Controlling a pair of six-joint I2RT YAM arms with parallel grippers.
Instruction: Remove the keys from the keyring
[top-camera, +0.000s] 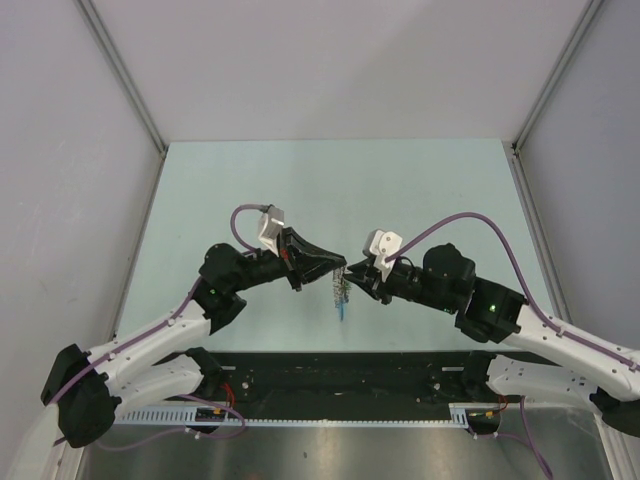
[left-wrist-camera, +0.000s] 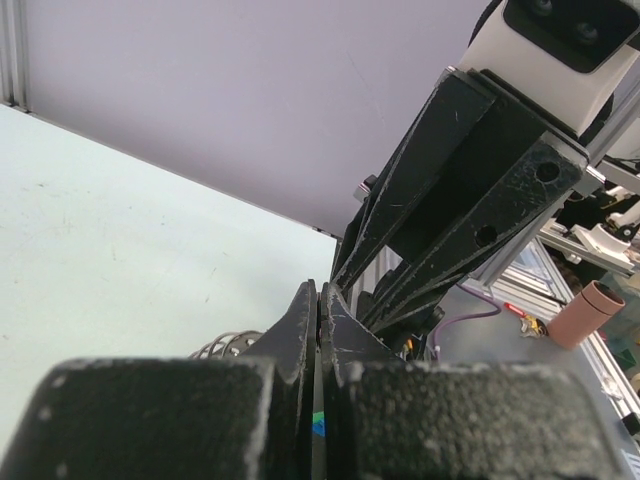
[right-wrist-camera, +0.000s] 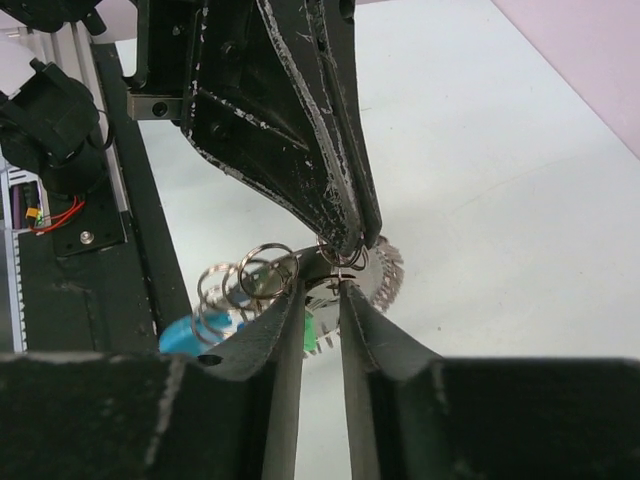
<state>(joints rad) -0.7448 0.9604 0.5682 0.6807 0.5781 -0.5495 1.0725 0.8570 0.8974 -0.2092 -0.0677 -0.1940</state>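
— So, how much of the removal is judged done?
— None, as far as can be seen. The keys (right-wrist-camera: 386, 274) are joined to the keyring (right-wrist-camera: 338, 267), and the bunch is hung in the air above the table (top-camera: 250, 180), between the 2 arms. No loose key is seen on the surface.
— How is it held?
— The left gripper (right-wrist-camera: 352, 242) is closed tight, its 2 fingers pressed together at the top of the bunch; the keyring appears to be pinched there. The right gripper (right-wrist-camera: 322, 298) is set just beneath, its jaws a narrow gap apart beside the loops. Whether anything is clamped by it cannot be told.
— What is left?
— Every key is judged yet to be worked around the loop and slid off.
— And what is hidden?
— Several thin wire loops (right-wrist-camera: 262, 248) are overlapped in the right wrist view, so which one carries which key cannot be sorted out. The blue piece (right-wrist-camera: 185, 336) is half covered by a right finger. In the left wrist view the bunch is almost wholly blocked by the gripper's own body, and from above single keys cannot be counted.
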